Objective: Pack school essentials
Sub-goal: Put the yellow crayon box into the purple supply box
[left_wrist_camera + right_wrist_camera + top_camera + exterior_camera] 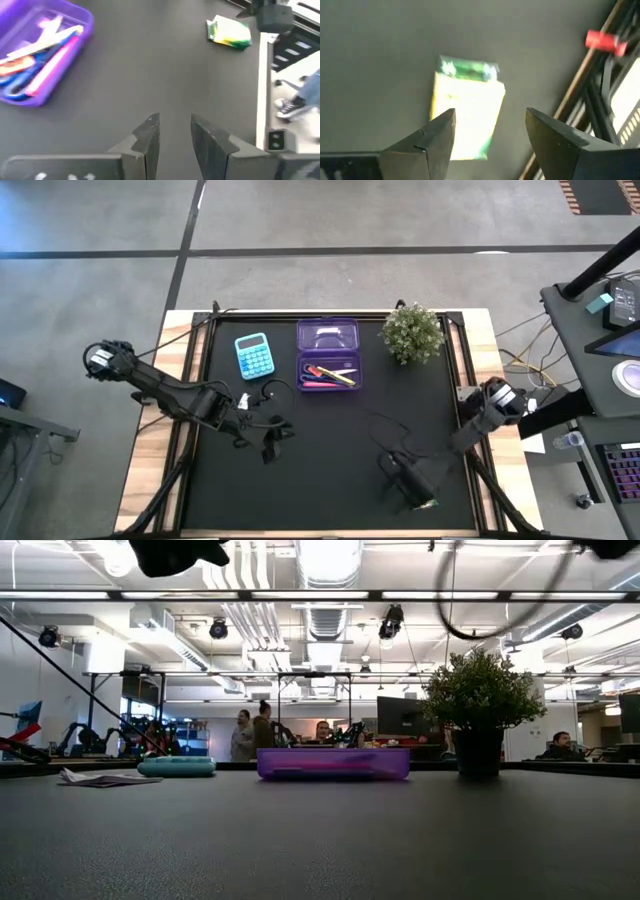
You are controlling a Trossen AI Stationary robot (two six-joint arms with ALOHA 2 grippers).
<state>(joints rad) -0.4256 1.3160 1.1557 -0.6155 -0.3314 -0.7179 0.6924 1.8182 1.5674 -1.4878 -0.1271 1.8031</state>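
An open purple pencil case lies at the far middle of the black mat. It holds blue-handled scissors, a pink pen and other pens. A yellow-green crayon box lies flat on the mat near the front right; it also shows in the left wrist view. My right gripper is open just above the box, one finger on either side of its near end, touching nothing. My left gripper is open and empty over the mat's left middle, pointing toward the table's right.
A blue calculator lies left of the case. A potted green plant stands at the far right. The case's clear lid lies open toward the far edge. Bare mat lies between the two grippers. People stand in the room beyond the table.
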